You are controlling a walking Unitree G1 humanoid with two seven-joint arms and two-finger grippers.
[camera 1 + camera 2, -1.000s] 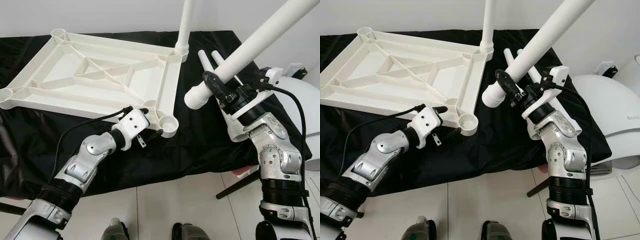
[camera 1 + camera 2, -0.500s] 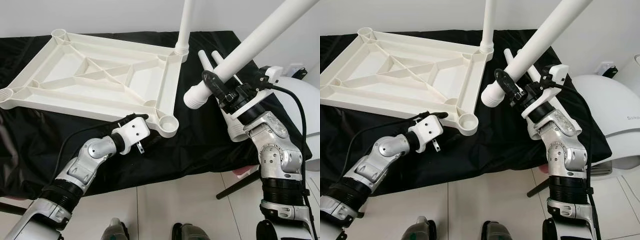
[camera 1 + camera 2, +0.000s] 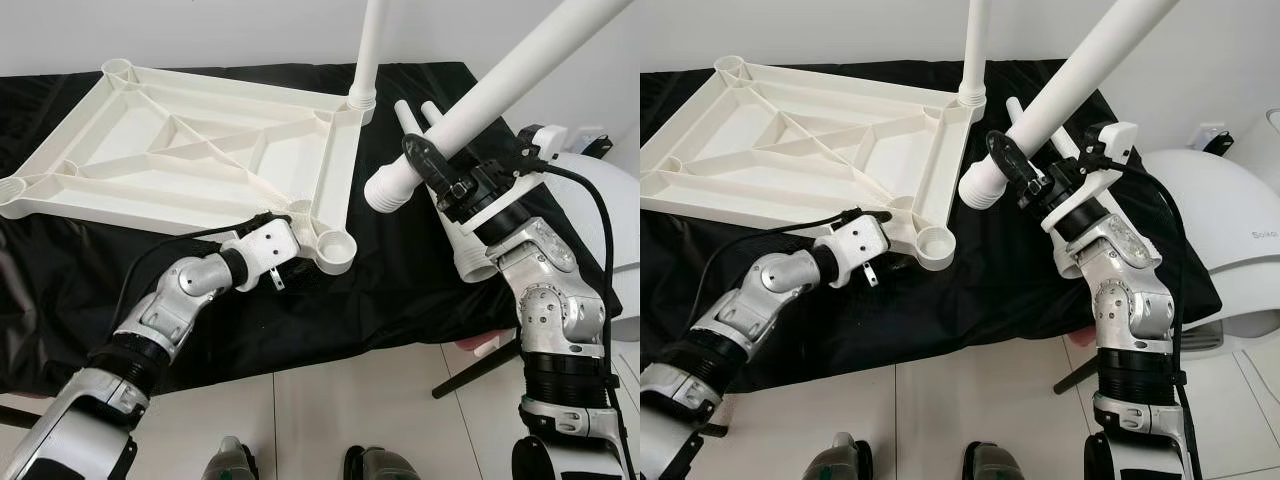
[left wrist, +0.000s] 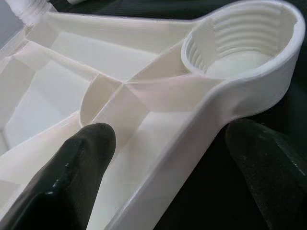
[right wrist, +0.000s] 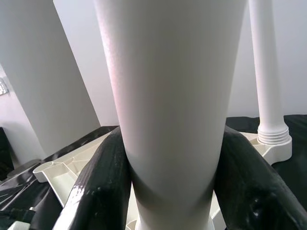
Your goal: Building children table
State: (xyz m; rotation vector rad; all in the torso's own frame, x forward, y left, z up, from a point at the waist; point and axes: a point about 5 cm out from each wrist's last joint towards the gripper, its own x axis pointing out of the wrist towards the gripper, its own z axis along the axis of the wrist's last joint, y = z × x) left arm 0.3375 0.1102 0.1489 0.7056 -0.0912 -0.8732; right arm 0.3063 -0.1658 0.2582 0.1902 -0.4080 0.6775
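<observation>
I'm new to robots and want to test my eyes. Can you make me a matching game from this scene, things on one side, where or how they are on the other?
Things:
1. right gripper
2. left gripper
3. upright leg
4. near socket

States:
A. screwed into the tabletop's far corner
B. straddling the tabletop's rim
C. empty, threaded inside
D. shut on a slanting leg

Pairs: 1-D, 2-B, 3-A, 4-C

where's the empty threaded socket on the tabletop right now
The empty socket sits at the near right corner of the upside-down tabletop, just right of the left hand and below-left of the leg the right hand holds.
</observation>
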